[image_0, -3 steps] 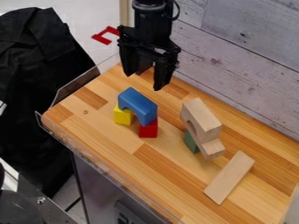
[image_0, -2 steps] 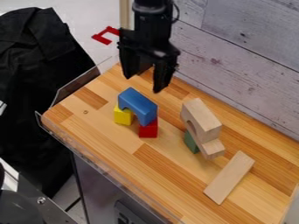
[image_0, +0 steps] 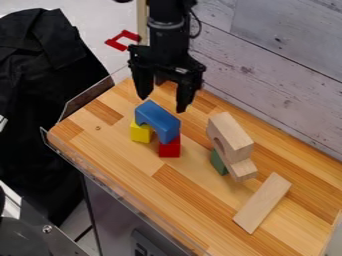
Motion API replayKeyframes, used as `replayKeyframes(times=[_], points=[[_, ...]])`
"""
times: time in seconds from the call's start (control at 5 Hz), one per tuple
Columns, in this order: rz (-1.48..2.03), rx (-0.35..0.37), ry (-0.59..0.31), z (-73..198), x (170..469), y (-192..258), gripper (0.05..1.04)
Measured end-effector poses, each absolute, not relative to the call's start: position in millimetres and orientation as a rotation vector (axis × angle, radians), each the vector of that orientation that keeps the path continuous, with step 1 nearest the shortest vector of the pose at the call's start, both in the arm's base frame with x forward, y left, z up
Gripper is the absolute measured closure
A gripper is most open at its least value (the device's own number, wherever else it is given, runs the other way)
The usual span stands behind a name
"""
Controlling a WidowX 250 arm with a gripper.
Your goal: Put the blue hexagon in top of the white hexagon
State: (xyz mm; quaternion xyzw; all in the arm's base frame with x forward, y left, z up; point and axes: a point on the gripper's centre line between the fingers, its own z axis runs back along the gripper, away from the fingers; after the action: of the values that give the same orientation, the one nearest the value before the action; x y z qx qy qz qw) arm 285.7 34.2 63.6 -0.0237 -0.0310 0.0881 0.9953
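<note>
Grey-white planks [image_0: 277, 75] stand behind the wooden counter [image_0: 120, 160], and above it the gripper [image_0: 163, 104] hangs with its jaws spread, holding nothing. The pale wooden arch [image_0: 231, 137] sits on smaller blocks [image_0: 243, 170], while the blue arch [image_0: 157, 119], seemingly the target, bridges a yellow block [image_0: 140, 133] and a red block [image_0: 170, 149]; picking it up looks like the step in hand, so the jaws should lower astride it and close squarely.

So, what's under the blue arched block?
A yellow block sits under one end of the blue arched block and a red block under the other. The blue piece covers their upper faces, at least in part, so anything hidden there can't be told.
</note>
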Motion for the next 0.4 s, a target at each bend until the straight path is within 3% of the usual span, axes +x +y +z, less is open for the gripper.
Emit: replayKeyframes(times=[0.4], points=[[0.49, -0.01, -0.08, 67.2, 292.6, 32.6, 0.085]])
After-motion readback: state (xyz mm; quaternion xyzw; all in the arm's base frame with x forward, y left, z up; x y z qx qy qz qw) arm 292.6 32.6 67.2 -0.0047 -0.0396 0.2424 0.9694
